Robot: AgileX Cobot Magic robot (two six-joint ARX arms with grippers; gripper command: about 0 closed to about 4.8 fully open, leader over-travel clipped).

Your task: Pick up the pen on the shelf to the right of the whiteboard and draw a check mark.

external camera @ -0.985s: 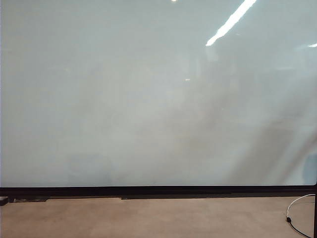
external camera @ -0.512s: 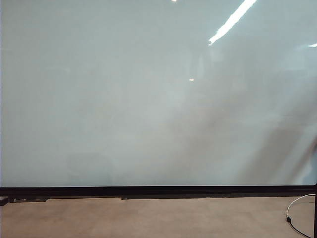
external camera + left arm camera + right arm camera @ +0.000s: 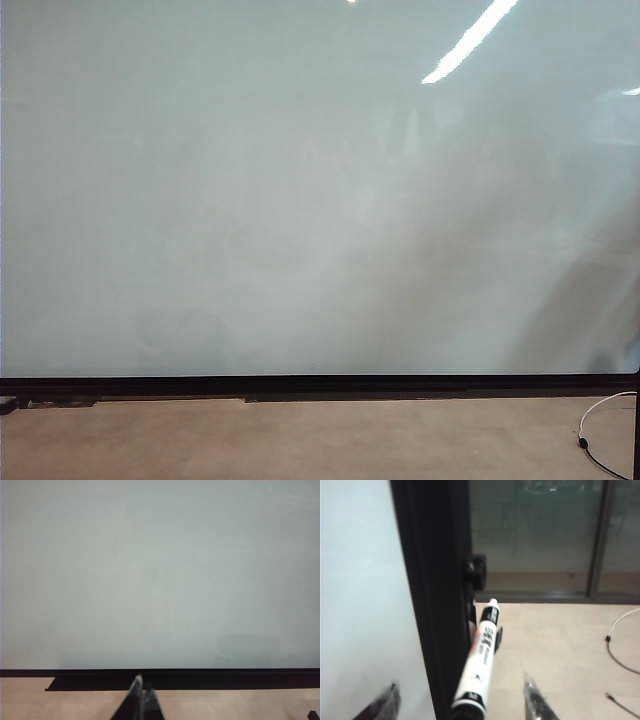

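right gripper (image 3: 462, 700) open around the pen (image 3: 479, 662), barrel end cut off; left gripper (image 3: 141, 690) closed.

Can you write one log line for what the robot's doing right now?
right claw: open around pen | left claw: shut, idle | whiteboard: blank

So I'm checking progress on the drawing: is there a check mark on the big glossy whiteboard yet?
No, in the exterior view the large glossy pale whiteboard carries only reflections and no drawn line anywhere.
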